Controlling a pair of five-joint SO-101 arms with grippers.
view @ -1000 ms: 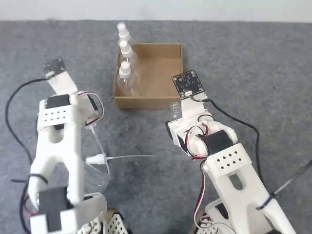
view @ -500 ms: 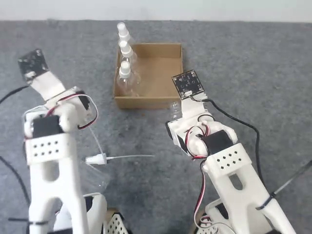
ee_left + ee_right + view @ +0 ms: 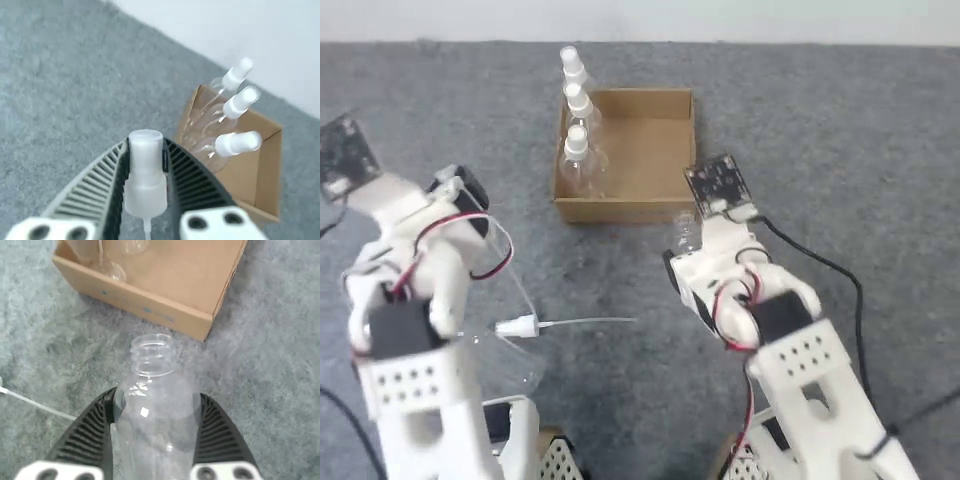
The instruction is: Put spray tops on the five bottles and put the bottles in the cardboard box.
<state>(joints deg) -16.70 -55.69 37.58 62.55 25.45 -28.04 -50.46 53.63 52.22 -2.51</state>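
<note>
Left claw (image 3: 145,146): clamped around one spray top (image 3: 145,187). Right claw (image 3: 155,396): clamped around one uncapped bottle (image 3: 152,432). Cardboard box (image 3: 620,210): three capped bottles (image 3: 582,160), left side. Table (image 3: 820,120): one loose spray top (image 3: 517,326).

An open brown cardboard box (image 3: 650,140) holds three clear plastic bottles with white spray tops (image 3: 578,148) in a row along one wall. An uncapped clear bottle (image 3: 152,410), clamped in the right arm's jaws, is just outside the near wall. The left arm's jaws grip a white spray top (image 3: 145,175); another spray top (image 3: 518,326) lies on the grey surface (image 3: 840,120).
</note>
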